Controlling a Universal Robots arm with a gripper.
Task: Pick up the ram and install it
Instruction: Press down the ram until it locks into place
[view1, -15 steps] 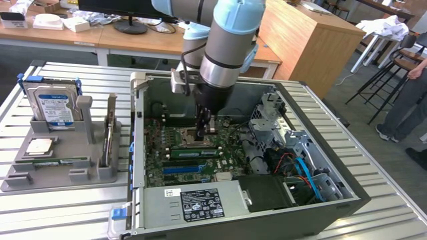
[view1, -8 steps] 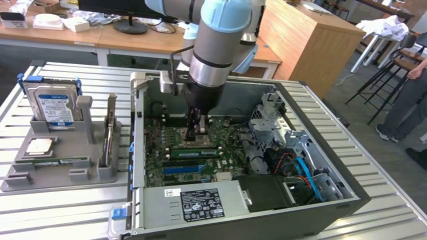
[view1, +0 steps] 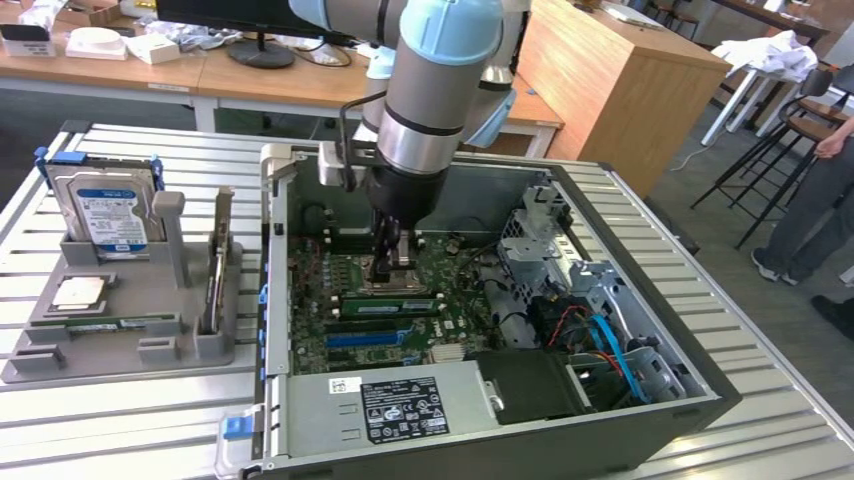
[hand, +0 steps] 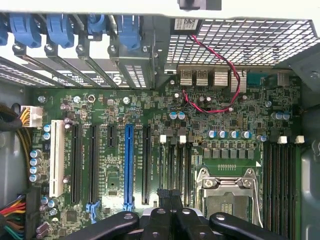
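The ram, a green stick with dark chips, stands on edge in a slot of the motherboard inside the open computer case, just in front of the processor socket. My gripper reaches straight down into the case, its tips right above the ram's top edge. I cannot tell whether they touch. In the wrist view the black fingers are pressed together over the dark memory slots beside the socket. My gripper is shut with nothing in it.
At the exterior view's left, a grey holder carries a blue-labelled hard drive, a square silver chip, a flat green strip and an upright card. Case walls, cables and a drive cage surround the board. A person's legs show at the right.
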